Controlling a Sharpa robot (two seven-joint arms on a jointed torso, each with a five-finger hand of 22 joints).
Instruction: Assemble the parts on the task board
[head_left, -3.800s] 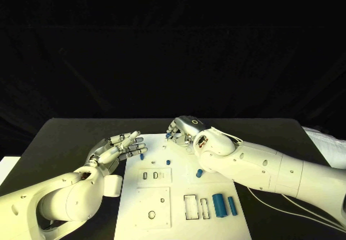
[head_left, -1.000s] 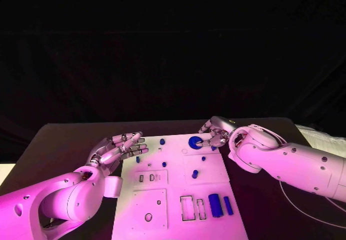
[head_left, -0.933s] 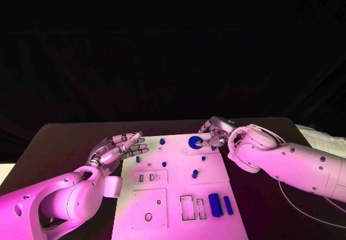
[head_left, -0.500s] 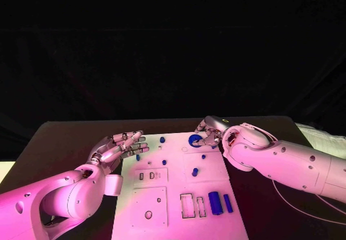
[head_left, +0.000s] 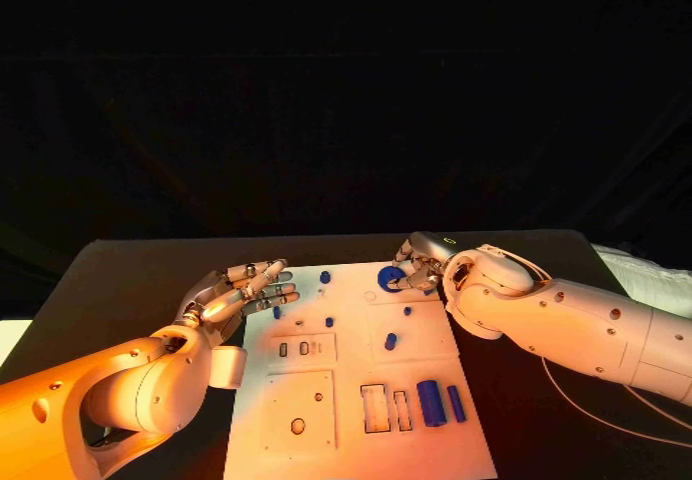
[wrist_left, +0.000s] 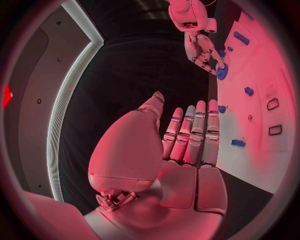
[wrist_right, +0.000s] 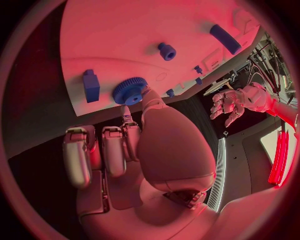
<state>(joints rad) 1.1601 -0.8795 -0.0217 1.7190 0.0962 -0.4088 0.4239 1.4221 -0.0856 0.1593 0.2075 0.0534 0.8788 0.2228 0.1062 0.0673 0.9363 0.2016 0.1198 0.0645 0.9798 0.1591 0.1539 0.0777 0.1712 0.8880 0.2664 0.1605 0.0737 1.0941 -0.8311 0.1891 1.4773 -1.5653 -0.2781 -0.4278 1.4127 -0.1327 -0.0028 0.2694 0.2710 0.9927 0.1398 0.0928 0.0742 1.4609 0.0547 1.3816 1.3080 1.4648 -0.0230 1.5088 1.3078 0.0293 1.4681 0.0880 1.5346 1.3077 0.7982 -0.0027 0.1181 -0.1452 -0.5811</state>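
Pinching the blue gear (head_left: 389, 278) at the task board (head_left: 346, 400) twelve o'clock edge, right robot hand (head_left: 420, 262) holds its toothed rim; seemingly light, rigid. Left robot hand (head_left: 238, 295) spread, empty.

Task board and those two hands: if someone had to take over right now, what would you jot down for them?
Right hand: fingertips pinching the blue gear at the far end of the task board; whether the gear is seated cannot be told.
Left hand: open, holding nothing, fingers apart at the board's left edge.
Parts: two blue cylinders lie near the right edge at the near end, beside empty rectangular slots. Several small blue pieces sit across the middle and far part of the board.
Done: gear reached at the far end.
Left: likely finishing the gear, then the cylinders and slots.
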